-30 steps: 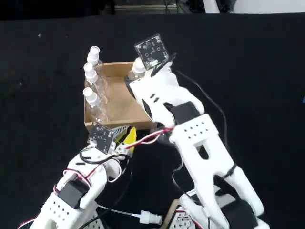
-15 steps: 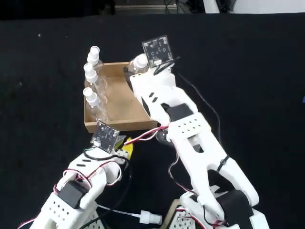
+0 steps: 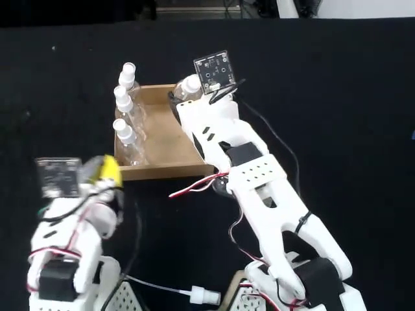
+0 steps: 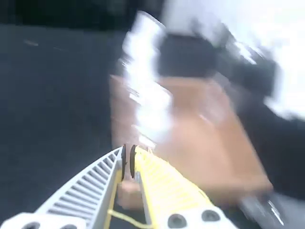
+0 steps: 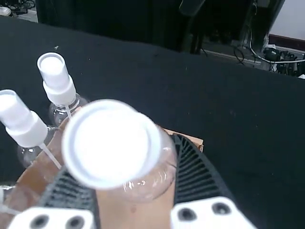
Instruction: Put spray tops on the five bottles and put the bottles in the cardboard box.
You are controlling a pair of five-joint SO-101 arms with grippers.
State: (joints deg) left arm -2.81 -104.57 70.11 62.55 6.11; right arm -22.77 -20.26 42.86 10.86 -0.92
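**Bottle 4 Poised Over Box Corner**

The right gripper (image 5: 121, 164) clamps a capped bottle (image 5: 112, 143) upright between its jaws above the cardboard box's (image 3: 170, 170) far corner. Released off-line, its base could catch the wall and topple out. 3 bottles (image 3: 126, 107) stand inside. The left gripper (image 4: 127, 160), pinched nearly shut and empty, sits near the front corner.

Cardboard box (image 3: 165, 139): brown, shallow, open-topped.
Far bottle (image 3: 128, 74), middle bottle (image 3: 122, 98), near bottle (image 3: 124, 131): clear, white spray tops on, upright in a row along box's left wall.
Fourth bottle (image 3: 190, 86): clear, white-capped, at box's far right corner, clamped in right gripper (image 5: 126, 162).
Loose spray top (image 3: 206, 297): white, flat on table, thin tube trailing.
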